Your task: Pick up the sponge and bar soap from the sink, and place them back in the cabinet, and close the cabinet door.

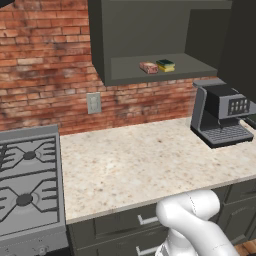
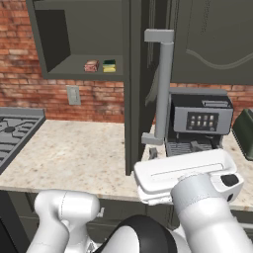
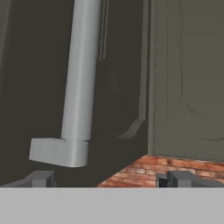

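Both sponge (image 1: 166,65) and soap (image 1: 148,67) shelved, gripper (image 3: 105,178) spread wide near door handle (image 3: 81,74), could easily slip off it.

Cabinet (image 1: 150,35) cut off at 12 o'clock in both base views. Cabinet door (image 2: 132,89) seen edge-on, top cropped; handle (image 3: 81,87) clipped at 12 o'clock in hand view. Stove (image 1: 27,185) cropped at 9 o'clock. Sponge (image 2: 109,65) and bar soap (image 2: 91,66) too small for detail.
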